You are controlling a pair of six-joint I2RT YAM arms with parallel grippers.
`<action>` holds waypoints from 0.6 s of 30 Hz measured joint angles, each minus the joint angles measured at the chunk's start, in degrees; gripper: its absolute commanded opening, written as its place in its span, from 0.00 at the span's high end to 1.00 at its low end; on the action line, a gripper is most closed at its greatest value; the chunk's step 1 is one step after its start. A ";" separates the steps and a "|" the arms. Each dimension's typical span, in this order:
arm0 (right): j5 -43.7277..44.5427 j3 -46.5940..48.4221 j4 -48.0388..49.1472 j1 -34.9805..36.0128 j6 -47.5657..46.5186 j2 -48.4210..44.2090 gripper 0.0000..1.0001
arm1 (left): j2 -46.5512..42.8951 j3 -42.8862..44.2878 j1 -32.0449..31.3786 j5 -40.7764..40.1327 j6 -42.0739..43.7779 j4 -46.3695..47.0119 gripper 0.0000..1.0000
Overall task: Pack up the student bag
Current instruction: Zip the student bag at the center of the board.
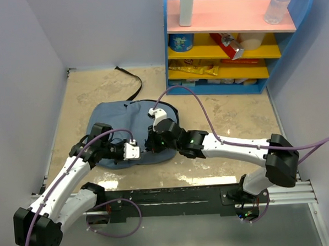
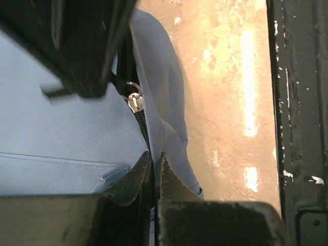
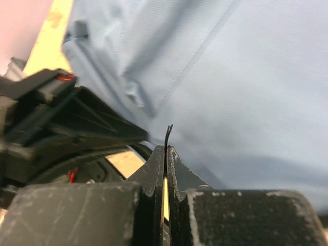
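This is a robotics lab test cell: a left arm (image 1: 68, 183) and a right arm (image 1: 237, 146) trailing purple cables (image 1: 202, 107) are bolted to a black metal rail (image 1: 174, 197) at the edge of a beige tabletop (image 1: 230, 114). Plain pale walls (image 1: 18, 64) box it in. A bright blue shelf unit (image 1: 308, 22) holds snack packets (image 1: 197, 69) and a plastic bottle (image 1: 279, 4).

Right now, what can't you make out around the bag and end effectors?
Student bag contents: all views show only outer fabric.
What the right end effector pinches: right wrist view, only a dark sliver shows above the shut jaws.
Zipper track past the zipper pull: left wrist view, a blurred black part covers it.
Package labels on the shelf: top view, too small.
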 measured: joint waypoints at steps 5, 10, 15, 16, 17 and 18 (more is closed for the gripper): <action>0.79 -3.41 -2.78 -2.80 -0.11 -5.33 1.00 | -0.46 0.00 -0.11 -0.07 0.09 1.11 1.00; 0.87 -5.81 -4.22 -4.90 -0.33 -9.16 1.00 | -0.42 0.00 -0.39 -0.09 0.22 2.36 1.00; 3.76 -6.21 -6.47 -6.73 -1.42 -10.38 1.00 | -0.17 0.00 -0.42 -0.42 0.22 2.03 1.00; 4.20 -6.34 -6.75 -7.02 -1.57 -10.62 1.00 | -0.07 0.00 -0.42 -0.44 0.22 2.08 1.00; 5.07 -6.47 -7.04 -7.19 -1.81 -10.82 1.00 | 0.02 0.00 -0.42 -0.44 0.22 2.01 1.00; 5.68 -6.54 -7.30 -7.32 -2.03 -10.97 1.00 | 0.04 0.00 -0.42 -0.48 0.20 1.90 1.00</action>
